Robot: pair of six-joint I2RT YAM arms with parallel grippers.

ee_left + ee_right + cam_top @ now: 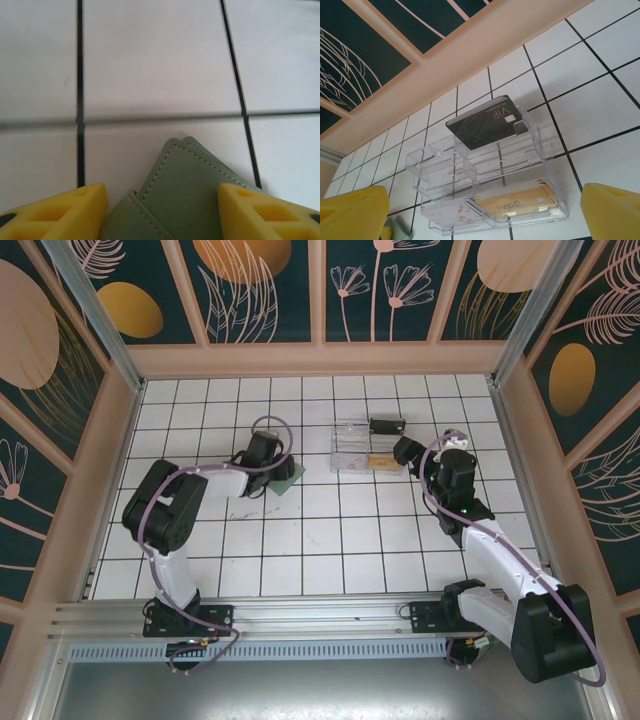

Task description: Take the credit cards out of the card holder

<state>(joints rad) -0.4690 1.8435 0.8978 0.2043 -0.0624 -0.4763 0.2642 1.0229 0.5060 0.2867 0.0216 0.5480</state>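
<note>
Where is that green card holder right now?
The card holder lies on the tiles left of centre in the top view, left of the clear tray, with the left end effector straddling it.

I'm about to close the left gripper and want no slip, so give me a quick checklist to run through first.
1. Card holder between the fingers of the left gripper: ok, one corner lies in the gap.
2. Left jaws wide enough: ok, open, one finger on each side.
3. Holder resting on the table: ok, folded, layers stacked.
4. Card edge exposed to pull: cannot tell, none visible.
5. Right gripper out of the way: ok, open, facing the clear tray.
6. Room in the tray: ok, black card and tan card are there, and the rear left compartment looks free.
</note>
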